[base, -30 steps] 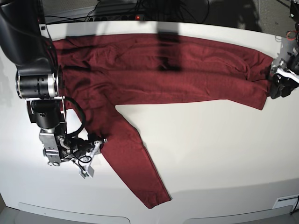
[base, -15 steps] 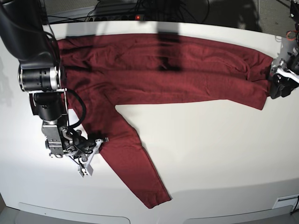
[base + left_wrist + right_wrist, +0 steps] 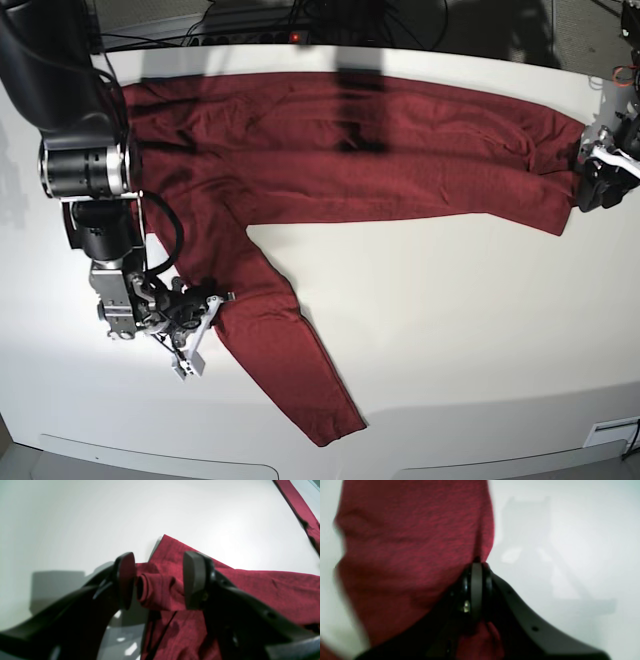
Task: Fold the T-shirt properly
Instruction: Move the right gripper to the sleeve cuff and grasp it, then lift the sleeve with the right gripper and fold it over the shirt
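T-shirt (image 3: 340,150) (dark red, long sleeves) lies folded across the far side of the white worktop (image 3: 450,330), one sleeve running toward the near edge. Right tool (image 3: 476,566) is pressed together, pinching that sleeve's edge. Left tool (image 3: 156,580) is spread wide around a bunched fold at the shirt's right end.

A white table (image 3: 450,330) carries the maroon T-shirt (image 3: 400,150), folded into a long strip

Bright overhead light; glare washes the glossy white table (image 3: 450,330). Dark shadow band crosses the thin maroon long-sleeved T-shirt (image 3: 360,150). Right wrist view motion-blurred; edges fisheye-curved.
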Motion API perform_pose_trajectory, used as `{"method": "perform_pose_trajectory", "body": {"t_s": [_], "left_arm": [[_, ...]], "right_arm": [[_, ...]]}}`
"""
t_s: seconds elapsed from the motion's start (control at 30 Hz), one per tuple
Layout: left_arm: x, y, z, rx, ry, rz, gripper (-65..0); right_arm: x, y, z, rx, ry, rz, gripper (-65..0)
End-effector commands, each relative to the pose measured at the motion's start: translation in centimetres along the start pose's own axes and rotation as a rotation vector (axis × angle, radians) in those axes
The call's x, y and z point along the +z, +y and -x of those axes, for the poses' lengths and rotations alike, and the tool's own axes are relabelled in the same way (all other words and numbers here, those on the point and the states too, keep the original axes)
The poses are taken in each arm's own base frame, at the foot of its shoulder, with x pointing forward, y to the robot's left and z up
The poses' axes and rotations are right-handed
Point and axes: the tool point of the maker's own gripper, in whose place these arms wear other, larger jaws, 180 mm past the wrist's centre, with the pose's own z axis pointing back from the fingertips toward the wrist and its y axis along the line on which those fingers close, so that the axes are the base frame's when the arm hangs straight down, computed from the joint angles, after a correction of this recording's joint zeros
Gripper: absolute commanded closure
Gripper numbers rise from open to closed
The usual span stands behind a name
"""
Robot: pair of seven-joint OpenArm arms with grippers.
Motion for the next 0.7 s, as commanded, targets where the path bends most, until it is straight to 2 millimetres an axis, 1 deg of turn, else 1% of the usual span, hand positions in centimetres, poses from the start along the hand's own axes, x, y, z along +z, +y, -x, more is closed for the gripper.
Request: {"method": "perform_pose_trajectory", "body": {"t_s": [0.0, 0.07, 0.13, 0.2, 0.37, 0.53, 0.6, 0.67], "left_arm": [[0.2, 0.1, -2.3, -0.020, -0.061, 0.011, -30.3], [0.2, 0.1, -2.3, -0.020, -0.061, 0.011, -30.3], [0.2, 0.1, -2.3, -0.019, -0.061, 0.011, -30.3], [0.2, 0.1, -2.3, -0.020, -0.061, 0.010, -30.3], [0.2, 0.1, -2.3, -0.020, -0.062, 0.010, -30.3], [0.2, 0.1, -2.3, -0.020, -0.063, 0.011, -30.3], [0.2, 0.1, -2.4, -0.020, -0.066, 0.011, -30.3], [0.2, 0.1, -2.5, -0.020, -0.069, 0.011, -30.3]], "right_arm": [[1.4, -0.5, -3.9, 0.013, -0.078, 0.002, 0.0], [1.9, -0.2, -4.8, -0.014, -0.073, -0.017, 0.0], [2.3, 0.3, -5.2, -0.041, -0.056, -0.046, 0.0], [2.6, 1.0, -5.2, -0.066, -0.035, -0.079, 0.0], [2.9, 2.8, -4.4, -0.141, 0.028, -0.175, 0.0], [3.0, 5.3, -3.1, -0.202, 0.082, -0.289, 0.0], [3.1, 6.8, -2.7, -0.200, 0.101, -0.341, 0.0], [3.4, 9.1, -2.7, -0.185, 0.116, -0.416, 0.0]]}}
